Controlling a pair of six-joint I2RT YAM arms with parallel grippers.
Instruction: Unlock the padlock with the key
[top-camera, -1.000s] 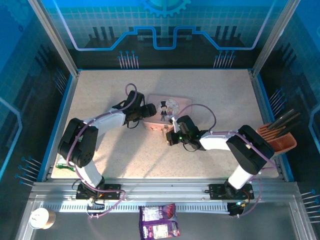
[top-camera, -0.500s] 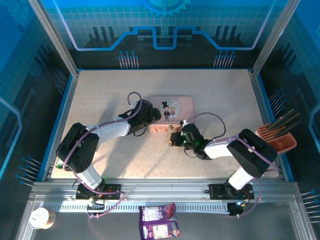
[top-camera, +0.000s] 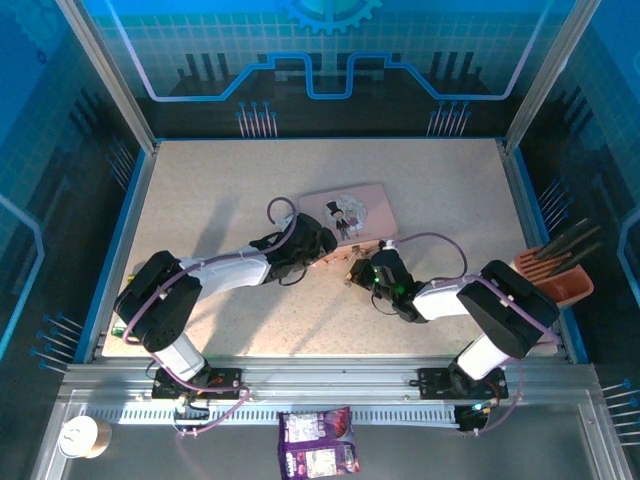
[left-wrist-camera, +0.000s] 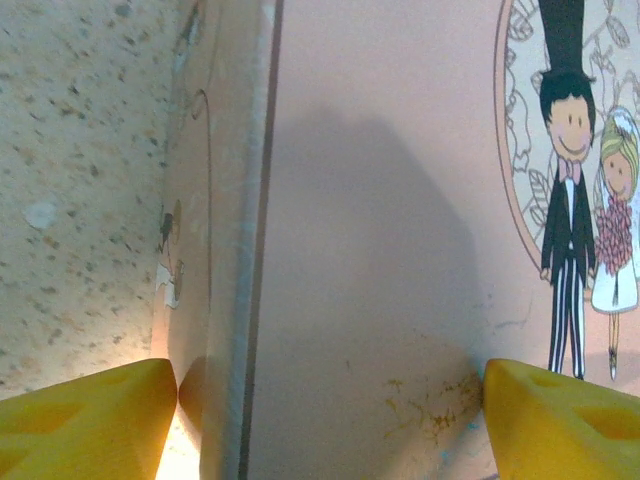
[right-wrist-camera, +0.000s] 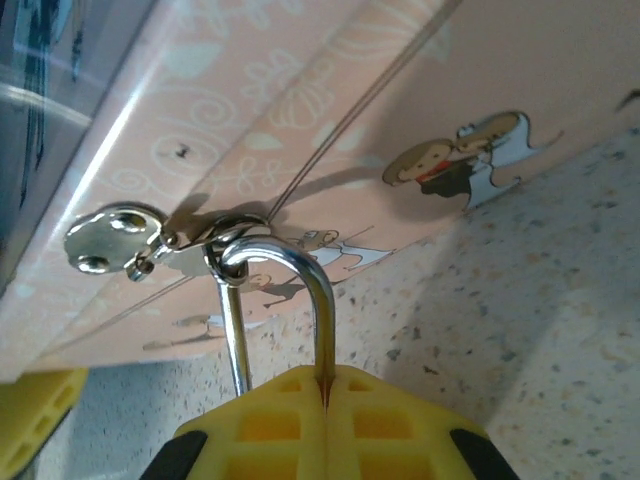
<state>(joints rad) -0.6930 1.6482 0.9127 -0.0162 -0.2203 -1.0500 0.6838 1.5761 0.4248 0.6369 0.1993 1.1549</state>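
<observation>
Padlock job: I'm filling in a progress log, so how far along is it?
Done: the right claw is shut on the padlock, whose shackle is looped through the clasp of the pink tin. In hand: the left claw, open, straddles the tin's edge, seemingly bracing it. Left: inserting the key, turning it and freeing the shackle.

The tin (top-camera: 352, 208) is lying on the desk (top-camera: 210, 180). The left hand (top-camera: 316, 242) is straddling its near-left corner; the right hand (top-camera: 358, 270) is sitting before it, holding the padlock (right-wrist-camera: 323, 320) on its clasp (right-wrist-camera: 112, 236).
</observation>
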